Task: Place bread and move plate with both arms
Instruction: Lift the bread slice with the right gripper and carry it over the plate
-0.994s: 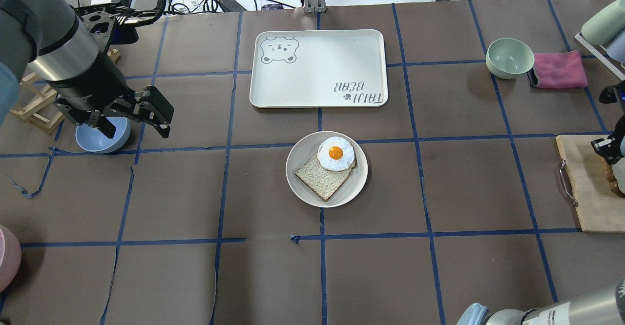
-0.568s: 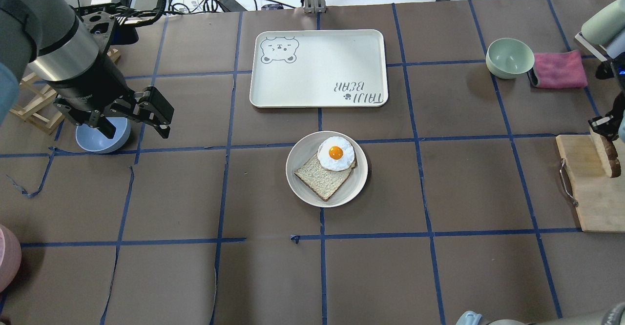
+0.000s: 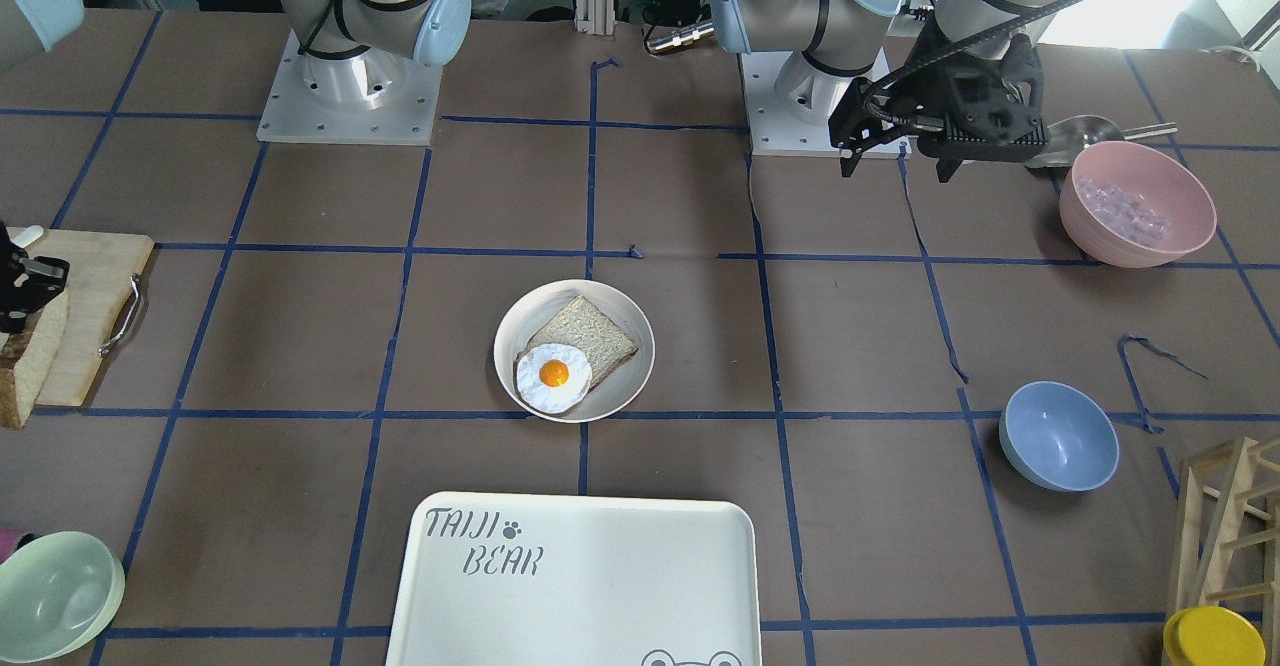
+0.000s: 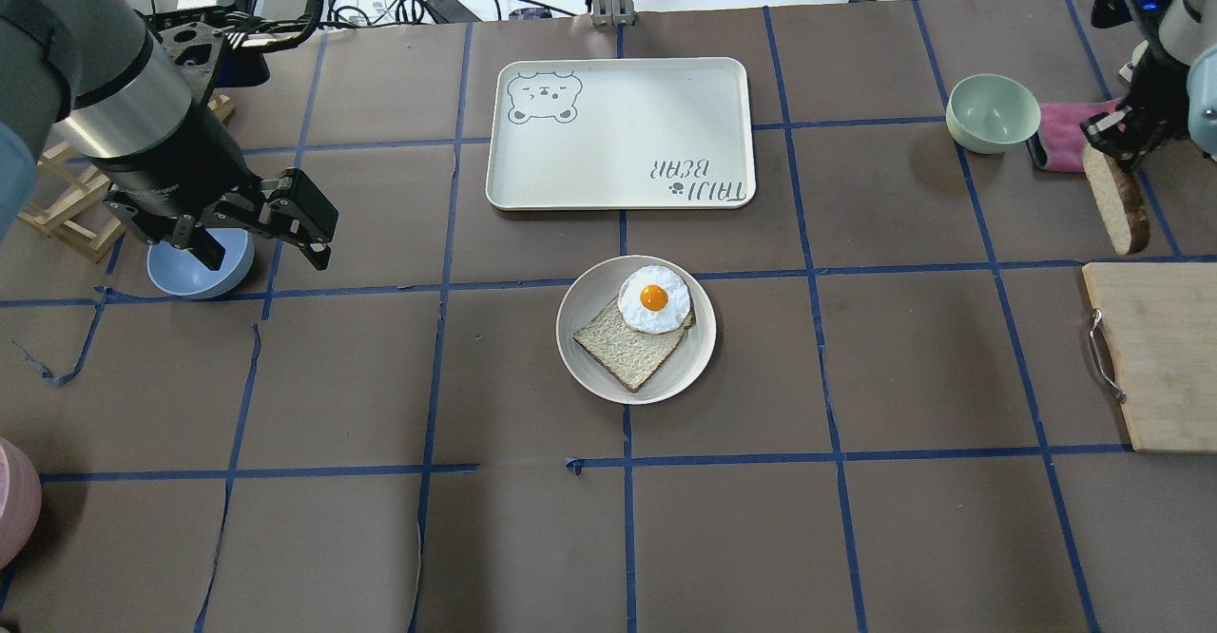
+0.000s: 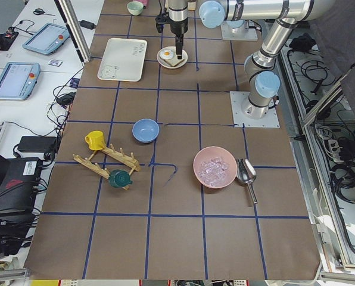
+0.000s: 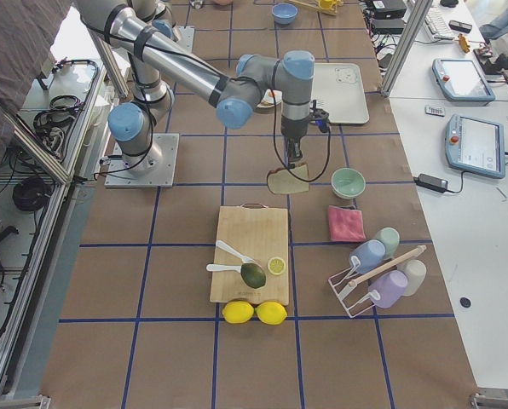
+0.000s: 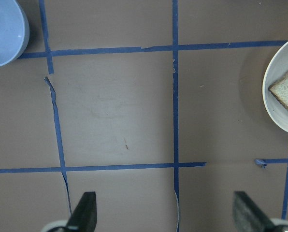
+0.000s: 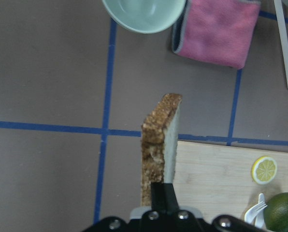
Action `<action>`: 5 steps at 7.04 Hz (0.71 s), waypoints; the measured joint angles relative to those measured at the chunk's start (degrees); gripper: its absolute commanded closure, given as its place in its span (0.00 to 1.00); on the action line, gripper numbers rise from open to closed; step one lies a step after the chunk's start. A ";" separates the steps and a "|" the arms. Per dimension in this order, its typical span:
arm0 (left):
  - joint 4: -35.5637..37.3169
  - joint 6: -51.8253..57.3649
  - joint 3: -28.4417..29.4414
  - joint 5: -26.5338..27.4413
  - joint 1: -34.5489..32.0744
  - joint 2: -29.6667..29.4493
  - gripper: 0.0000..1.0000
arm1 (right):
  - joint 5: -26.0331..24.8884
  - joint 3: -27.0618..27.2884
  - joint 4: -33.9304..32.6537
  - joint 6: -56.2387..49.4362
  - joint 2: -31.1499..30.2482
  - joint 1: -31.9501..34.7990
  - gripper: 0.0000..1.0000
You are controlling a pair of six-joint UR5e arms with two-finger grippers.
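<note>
I'm pinching the bread [image 4: 1118, 203] edge-on in my right claw [image 4: 1110, 143], upper right; should level it before reaching the centre plate [image 4: 582, 367]; left claw [image 4: 266, 258] gaping wide

The fingers [image 8: 164, 198] hide the bread [image 8: 159, 140]'s gripped end.

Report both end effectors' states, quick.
Left end effector: open, holding nothing.
Right end effector: closed on the bread.
</note>
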 measured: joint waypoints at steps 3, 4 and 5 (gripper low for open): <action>0.06 0.00 0.00 0.00 0.00 -0.02 0.00 | 0.69 -4.89 7.81 24.07 0.72 20.05 1.00; 0.11 0.00 0.00 0.00 0.00 -0.05 0.00 | 0.80 -4.88 8.06 32.17 1.26 25.60 1.00; 0.16 0.00 0.00 0.00 0.00 -0.08 0.00 | 0.87 -4.87 7.97 38.97 2.16 29.98 1.00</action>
